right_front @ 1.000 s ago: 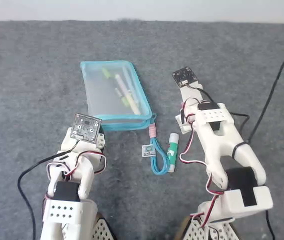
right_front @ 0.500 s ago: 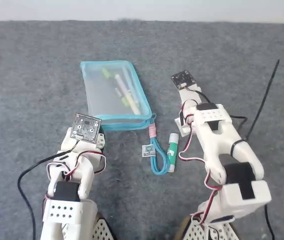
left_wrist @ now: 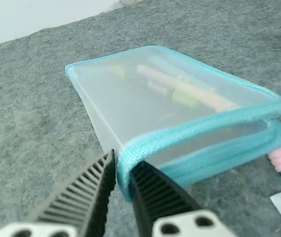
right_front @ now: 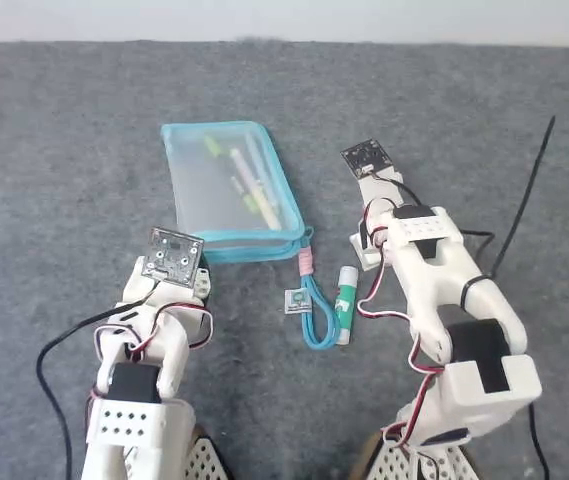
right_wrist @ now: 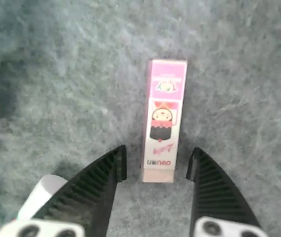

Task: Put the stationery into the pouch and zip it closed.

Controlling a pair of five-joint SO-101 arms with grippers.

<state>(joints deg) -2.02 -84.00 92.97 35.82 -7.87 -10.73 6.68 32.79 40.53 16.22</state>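
The pouch (right_front: pixel 226 190) lies in the upper centre-left of the high view with pens (right_front: pixel 252 190) already inside. Its near teal rim is pinched between the narrow jaws of the left gripper (left_wrist: pixel 121 162). The right gripper (right_wrist: pixel 157 150) is closing with its jaws about half open, one on each side of a small pink box (right_wrist: pixel 166 118) that lies flat on the grey mat (right_front: pixel 64 150). No contact with the box can be made out. A glue stick (right_front: pixel 345 303) lies on the mat at the centre of the high view, just beside the blue strap (right_front: pixel 311 325).

The step in hand is judged to be the pick-up of the box. The jaws are already down at the mat and need only be closed, centred on the box's long sides, so that the box is not tipped or pushed away. The rim should be held up by the left gripper so that the mouth gapes for the drop. How far the zip is open cannot be told.
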